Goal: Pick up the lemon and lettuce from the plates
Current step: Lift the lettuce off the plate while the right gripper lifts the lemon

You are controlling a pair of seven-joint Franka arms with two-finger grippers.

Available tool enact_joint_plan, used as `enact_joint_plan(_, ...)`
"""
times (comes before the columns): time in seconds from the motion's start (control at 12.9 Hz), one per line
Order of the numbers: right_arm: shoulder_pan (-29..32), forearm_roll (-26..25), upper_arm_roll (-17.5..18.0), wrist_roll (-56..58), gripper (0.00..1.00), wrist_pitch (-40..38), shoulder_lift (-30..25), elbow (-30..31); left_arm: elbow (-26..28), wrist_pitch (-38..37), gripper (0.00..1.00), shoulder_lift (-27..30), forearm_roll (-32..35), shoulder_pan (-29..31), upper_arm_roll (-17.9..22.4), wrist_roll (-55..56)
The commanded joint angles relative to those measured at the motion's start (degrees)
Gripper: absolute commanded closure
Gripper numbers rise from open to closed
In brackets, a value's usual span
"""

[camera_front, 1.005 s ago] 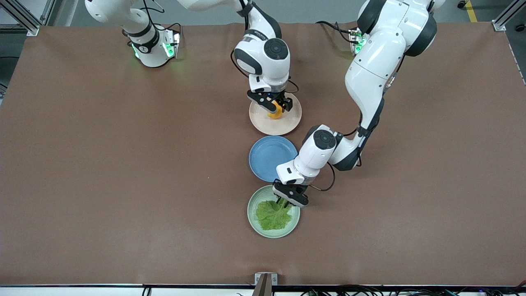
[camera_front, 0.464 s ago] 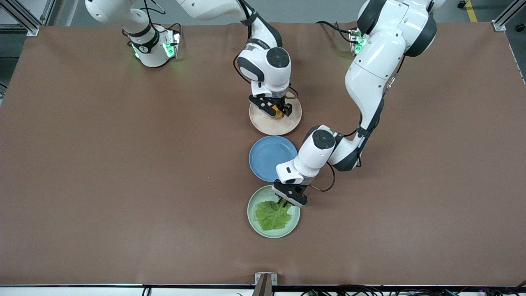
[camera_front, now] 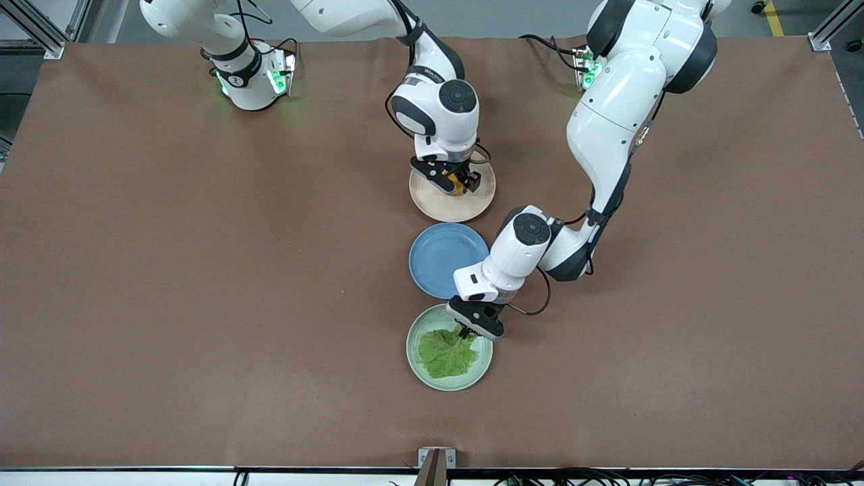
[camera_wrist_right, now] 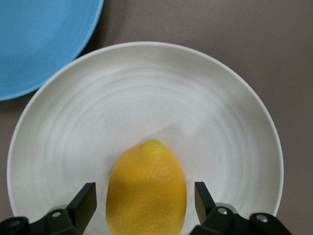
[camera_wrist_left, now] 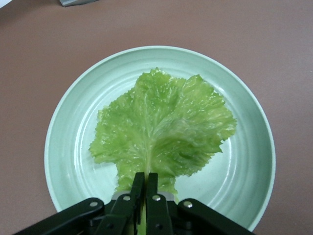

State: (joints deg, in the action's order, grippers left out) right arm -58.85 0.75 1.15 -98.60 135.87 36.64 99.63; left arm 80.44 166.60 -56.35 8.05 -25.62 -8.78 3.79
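A blue plate (camera_front: 447, 259) lies on the brown surface (camera_front: 169, 270), approx. at the middle, w/ nothing on it. A part of its rim shows also in the right wrist view (camera_wrist_right: 44, 39). A small metal bracket (camera_front: 436, 459) sits at the surface edge nearest to the front camera.

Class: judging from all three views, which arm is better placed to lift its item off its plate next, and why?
Probably the left. The left gripper has its jaws shut on the lettuce stem, while the right gripper jaws stand open around the lemon, not yet gripping.
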Motion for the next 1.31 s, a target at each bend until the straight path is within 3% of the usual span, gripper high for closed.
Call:
enact_joint_plan(0.0,-0.83,-1.19,-0.45,-1.77,0.47,-0.08,0.36,-0.49,-0.73,0.48,0.98,0.00,1.10,-0.31,0.34,-0.27)
enact_joint_plan(0.08,-0.57,-1.19,-0.45,-1.59,0.75,-0.42,0.28,-0.49,-0.73,0.39,0.99,0.27,1.10,-0.31,0.34,-0.27)
enact_joint_plan(0.15,-0.22,-1.19,-0.45,-1.07,0.90,-0.60,0.01,-0.58,-0.81,0.31,0.99,0.53,1.10,-0.31,0.34,-0.27)
enact_joint_plan(0.23,0.48,-1.19,-0.54,-0.11,0.97,-1.21,-0.60,-0.49,-0.81,0.30,0.99,0.88,1.10,-0.22,0.42,-0.27)
enact_joint_plan(0.46,5.65,-1.19,-0.54,10.93,0.98,-9.72,-7.26,-0.32,-0.46,-1.09,0.99,2.64,1.01,0.22,0.34,-0.19)
enact_joint_plan(0.7,15.92,-1.10,-0.45,29.28,0.98,-13.08,-13.07,0.12,-0.20,-10.91,0.99,7.72,1.10,1.54,0.16,-0.36)
enact_joint_plan(1.01,31.12,-0.66,-0.36,53.62,0.98,-14.05,-14.49,0.47,1.29,-22.70,1.00,15.37,1.10,6.62,-0.54,-2.55)
enact_joint_plan(1.24,41.42,-0.31,-0.36,69.90,0.98,-13.79,-14.05,1.26,6.64,-24.48,1.00,20.48,0.57,12.06,-1.06,-5.89)
